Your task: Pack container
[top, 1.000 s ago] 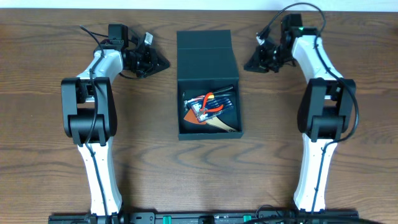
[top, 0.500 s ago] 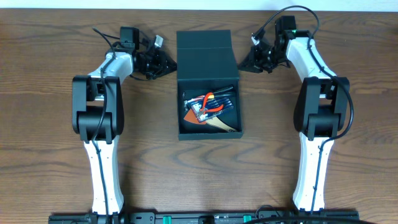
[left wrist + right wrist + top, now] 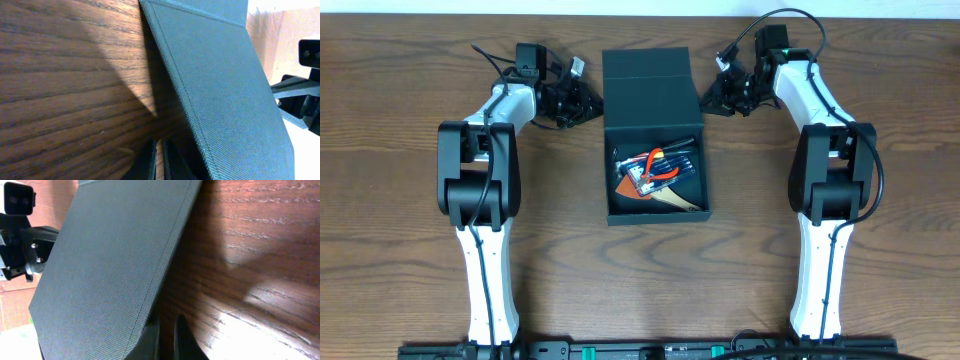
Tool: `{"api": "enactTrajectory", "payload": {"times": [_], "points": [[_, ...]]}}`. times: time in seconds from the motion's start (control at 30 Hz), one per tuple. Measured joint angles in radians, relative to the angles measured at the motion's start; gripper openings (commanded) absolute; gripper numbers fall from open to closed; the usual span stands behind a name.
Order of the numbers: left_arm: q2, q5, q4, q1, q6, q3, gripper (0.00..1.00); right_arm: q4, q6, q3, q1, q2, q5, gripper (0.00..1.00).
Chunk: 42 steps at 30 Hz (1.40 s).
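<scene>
Container (image 3: pixel 632 207): set at the middle of the wooden table (image 3: pixel 400 250), open, its lid (image 3: pixel 650 85) folded back toward the far edge.
Contents: red-handled pliers (image 3: pixel 663 166) and other small tools are seen inside.
Left gripper (image 3: pixel 590 103): fingers pressed together, nothing pinched, placed just beside the lid's left edge.
Right gripper (image 3: pixel 704 103): fingers pressed together, nothing pinched, placed at the lid's right edge.

Table (image 3: pixel 380 250): dark wood, grain running left to right, fills the frame. Pale strip (image 3: pixel 620 5) along the top edge.
</scene>
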Motion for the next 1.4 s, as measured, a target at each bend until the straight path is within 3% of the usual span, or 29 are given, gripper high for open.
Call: {"api": "enactTrajectory", "payload": {"times": [0.97, 1.4], "points": [[0.000, 0.003, -0.068, 0.002, 0.000, 0.138, 0.06, 0.094, -0.017, 0.000, 0.000, 0.000, -0.174, 0.04], [-0.037, 0.002, -0.158, 0.002, 0.021, 0.143, 0.06, 0.043, -0.032, 0.000, -0.002, 0.000, -0.231, 0.01]]}}
